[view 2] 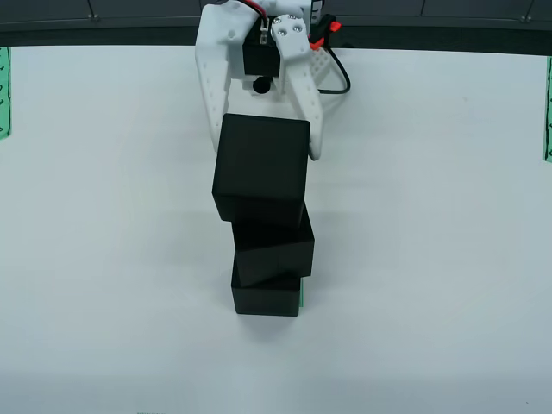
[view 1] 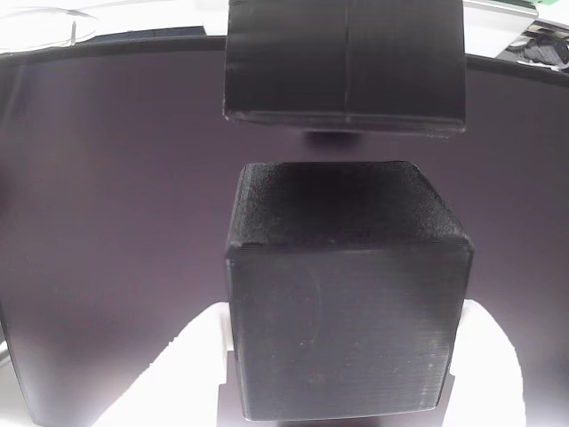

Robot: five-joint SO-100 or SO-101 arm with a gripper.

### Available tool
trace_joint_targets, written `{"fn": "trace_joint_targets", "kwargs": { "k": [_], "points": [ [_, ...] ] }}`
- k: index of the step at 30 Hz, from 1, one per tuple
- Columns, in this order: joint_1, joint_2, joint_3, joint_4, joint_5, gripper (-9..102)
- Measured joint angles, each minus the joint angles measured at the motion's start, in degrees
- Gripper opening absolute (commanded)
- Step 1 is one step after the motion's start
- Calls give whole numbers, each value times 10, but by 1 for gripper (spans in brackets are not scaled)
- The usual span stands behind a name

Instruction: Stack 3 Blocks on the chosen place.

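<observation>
**Gripper holding the third cube just above a two-cube stack**

Seen from above, the white gripper (view 2: 266, 151) has its fingers spread one cube wide, flanking the top black cube (view 2: 261, 171); two more cubes (view 2: 272, 244) sit beneath on the white surface (view 2: 431, 259); a green striped patch (view 2: 301, 297) peeks out at the stack's base.

In the view from above, the white table (view 2: 448, 259) lies open on both sides of the stack and in front of it. The stack itself is the one obstacle near the middle: bottom cube and middle cube, with the top cube (view 2: 261, 171) still held just above them, each a little off line with the others. The gripper (view 2: 263, 147) stands just behind, its white fingers (view 2: 304, 103) flanking the top cube. Green strips (view 2: 3, 90) sit at the far side edges, well apart from the stack.
</observation>
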Motion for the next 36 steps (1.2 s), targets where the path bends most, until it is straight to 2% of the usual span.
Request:
{"fn": "trace_joint_targets", "kwargs": {
  "k": [25, 36],
  "points": [
    [4, -75, 83, -188, -13, 18],
    [11, -74, 118, -240, -27, 30]
  ]
}}
